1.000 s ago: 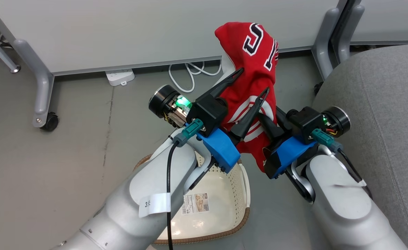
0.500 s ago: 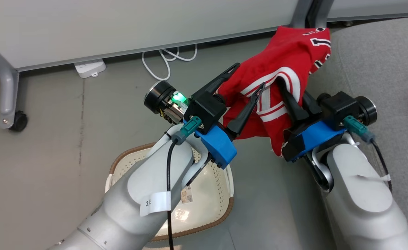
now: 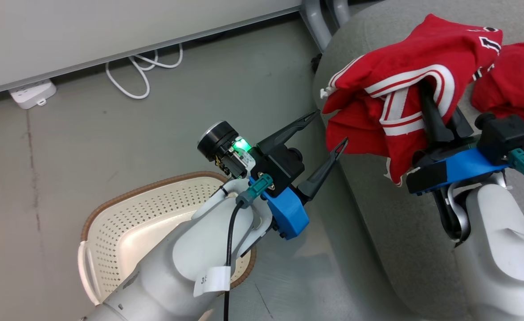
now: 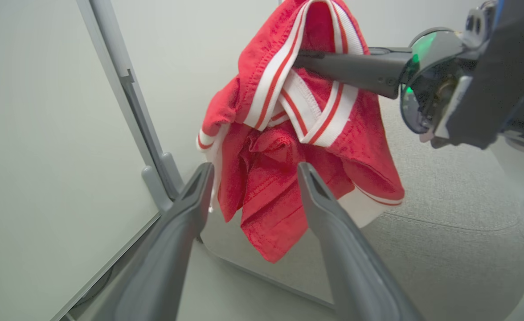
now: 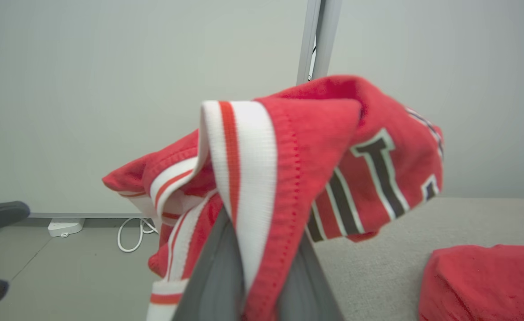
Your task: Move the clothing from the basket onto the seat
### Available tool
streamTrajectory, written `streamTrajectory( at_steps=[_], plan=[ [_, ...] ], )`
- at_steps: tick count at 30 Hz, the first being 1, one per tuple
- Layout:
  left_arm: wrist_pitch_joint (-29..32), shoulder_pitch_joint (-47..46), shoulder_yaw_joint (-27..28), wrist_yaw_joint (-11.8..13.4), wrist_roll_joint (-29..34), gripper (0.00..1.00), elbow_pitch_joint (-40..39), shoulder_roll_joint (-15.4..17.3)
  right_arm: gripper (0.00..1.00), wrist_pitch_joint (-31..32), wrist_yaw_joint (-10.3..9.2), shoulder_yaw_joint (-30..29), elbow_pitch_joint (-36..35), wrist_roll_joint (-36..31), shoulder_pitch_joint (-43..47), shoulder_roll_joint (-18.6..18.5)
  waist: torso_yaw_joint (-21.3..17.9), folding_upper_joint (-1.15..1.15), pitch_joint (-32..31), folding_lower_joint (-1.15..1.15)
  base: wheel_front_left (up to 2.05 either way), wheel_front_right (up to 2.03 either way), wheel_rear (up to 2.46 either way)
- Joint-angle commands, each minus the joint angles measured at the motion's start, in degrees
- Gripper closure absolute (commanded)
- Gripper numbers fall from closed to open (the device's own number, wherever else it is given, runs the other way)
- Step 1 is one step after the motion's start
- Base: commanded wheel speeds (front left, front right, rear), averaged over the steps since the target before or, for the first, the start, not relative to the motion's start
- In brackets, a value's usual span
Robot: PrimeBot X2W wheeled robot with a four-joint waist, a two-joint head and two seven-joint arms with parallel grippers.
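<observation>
A red garment (image 3: 400,102) with white stripes and dark lettering hangs from my right gripper (image 3: 427,96), which is shut on its striped trim above the grey seat (image 3: 378,209). Cloth hides the fingertips. The right wrist view shows the fingers (image 5: 217,267) pinching that garment (image 5: 324,147). A second red garment (image 3: 516,84) lies on the seat, also seen as a garment (image 5: 485,276) in that wrist view. My left gripper (image 3: 332,126) is open and empty, just left of the hanging garment (image 4: 288,133). The cream basket (image 3: 124,223) sits on the floor under my left arm; what shows of its inside is bare.
A white power strip (image 3: 32,93) and looped white cable (image 3: 141,73) lie on the grey floor by the pale wall panel. A grey panel leg (image 3: 317,20) stands close to the seat's far corner. Open floor lies between basket and seat.
The camera has swung right. My right gripper has carried the garment from above the floor to above the seat. The open left gripper now stands apart from the cloth.
</observation>
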Motion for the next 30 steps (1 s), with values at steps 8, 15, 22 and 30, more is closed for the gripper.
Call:
streamTrajectory(
  at_steps=[8,15,22,30],
  plan=[
    [-0.2,1.3,-3.1,-0.8,0.6,0.0,-0.7,0.1,1.0,0.0,0.01,-5.2,-4.3,-0.5,4.0,0.1,-6.3,0.0,1.9,0.0,0.0,0.0,0.0],
    [-0.2,2.4,-5.4,-1.0,0.2,0.0,-1.1,0.0,1.0,0.0,0.01,-9.3,-6.7,-0.4,8.4,0.5,-9.0,0.0,2.5,0.0,0.0,0.0,0.0],
    [-0.2,2.5,-6.6,-0.8,-0.4,0.0,-1.3,-0.2,1.0,0.0,0.01,-11.2,-7.5,-0.2,11.4,1.4,-10.0,0.0,2.7,0.0,0.0,0.0,0.0],
    [-0.2,1.6,-6.0,-0.9,-0.4,0.0,-1.6,0.3,1.0,0.0,0.01,-11.6,-8.7,-0.2,10.4,2.4,-9.7,0.0,3.6,0.0,0.0,0.0,0.0]
  ],
)
